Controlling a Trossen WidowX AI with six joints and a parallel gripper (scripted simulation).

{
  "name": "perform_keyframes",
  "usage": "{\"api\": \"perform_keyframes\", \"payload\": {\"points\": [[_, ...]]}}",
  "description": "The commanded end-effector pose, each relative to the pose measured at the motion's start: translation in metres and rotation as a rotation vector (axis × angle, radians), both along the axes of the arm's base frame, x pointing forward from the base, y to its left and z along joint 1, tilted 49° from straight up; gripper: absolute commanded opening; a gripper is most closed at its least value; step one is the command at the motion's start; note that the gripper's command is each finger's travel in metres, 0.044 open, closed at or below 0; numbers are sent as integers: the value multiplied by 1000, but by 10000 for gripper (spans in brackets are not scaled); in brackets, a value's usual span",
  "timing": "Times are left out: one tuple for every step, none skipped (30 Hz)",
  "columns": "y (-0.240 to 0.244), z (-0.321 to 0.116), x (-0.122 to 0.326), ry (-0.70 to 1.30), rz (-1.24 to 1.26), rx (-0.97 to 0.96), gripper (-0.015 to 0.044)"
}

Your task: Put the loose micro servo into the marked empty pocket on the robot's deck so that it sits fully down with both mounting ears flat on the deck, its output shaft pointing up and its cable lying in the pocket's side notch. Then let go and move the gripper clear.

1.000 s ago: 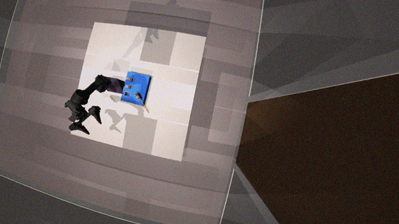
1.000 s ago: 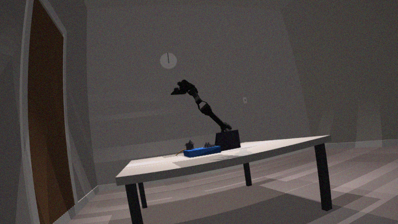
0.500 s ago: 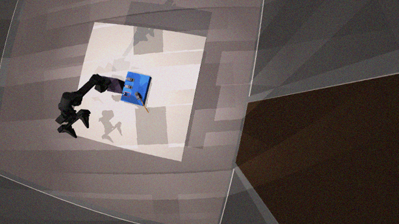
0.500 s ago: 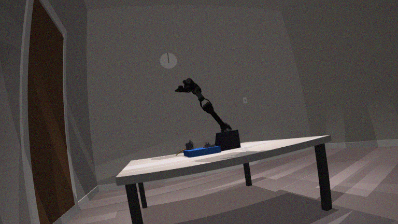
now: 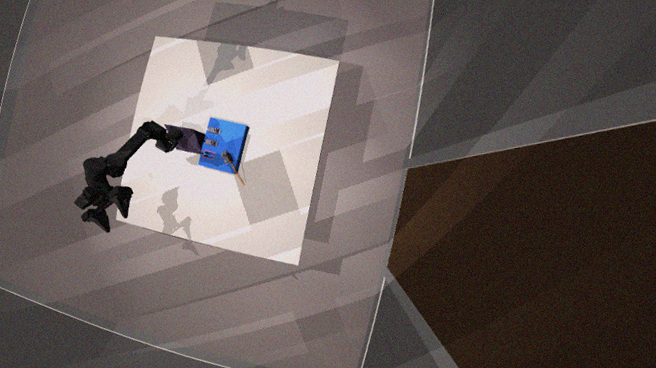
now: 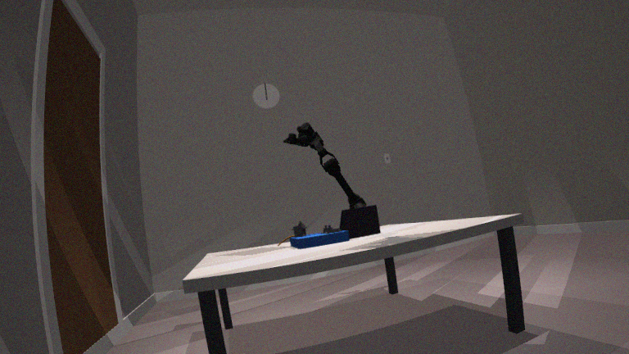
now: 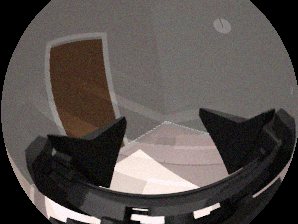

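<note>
The loose micro servo [image 5: 227, 157] [image 6: 299, 229] is a small dark block standing on top of the blue deck [image 5: 234, 132] [image 6: 319, 238], near its edge, with an orange cable running out over that edge. The marked pocket [image 5: 208, 154] is outlined in pink-red on the same deck, beside the servo; its inside is too small to make out. My gripper [image 5: 117, 223] [image 6: 284, 140] [image 7: 162, 115] is open and empty, high above the table and well away from the deck. The deck and servo do not show in the wrist view.
Two fitted servos [image 5: 213, 131] [image 5: 211, 142] sit in a row with the marked pocket. The dark arm base [image 5: 186, 137] [image 6: 359, 221] stands right beside the deck on the white table [image 5: 276, 241] [image 6: 440, 231]. A door [image 6: 74, 175] [image 7: 77, 85] is in the room wall.
</note>
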State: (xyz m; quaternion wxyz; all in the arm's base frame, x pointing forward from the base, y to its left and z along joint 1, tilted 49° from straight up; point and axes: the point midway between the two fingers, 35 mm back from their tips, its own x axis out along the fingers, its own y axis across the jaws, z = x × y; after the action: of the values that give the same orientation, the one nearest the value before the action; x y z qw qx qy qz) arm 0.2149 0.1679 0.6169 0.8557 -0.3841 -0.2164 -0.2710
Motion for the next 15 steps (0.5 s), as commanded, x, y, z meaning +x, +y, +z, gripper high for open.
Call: {"api": "perform_keyframes", "payload": {"points": [[-6,6,-10,-34,14,10,440],[-6,6,-11,-35,12,6,440],[-6,7,-12,-36,10,0,440],[-8,8,-15,-42,12,1,440],[-9,10,-18,-49,16,3,440],[-10,11,-21,-56,19,5,440],[-12,13,-24,-64,23,7,440],[-14,15,-29,-74,27,9,440],[-17,18,-33,-83,29,12,440],[-20,20,-37,-92,33,15,440],[-23,23,-41,-102,35,18,440],[-26,25,-45,-111,38,21,440],[-29,27,-50,-120,40,25,440],[-31,29,-54,-129,46,30,440],[-34,31,-57,-138,47,33,440]]}}
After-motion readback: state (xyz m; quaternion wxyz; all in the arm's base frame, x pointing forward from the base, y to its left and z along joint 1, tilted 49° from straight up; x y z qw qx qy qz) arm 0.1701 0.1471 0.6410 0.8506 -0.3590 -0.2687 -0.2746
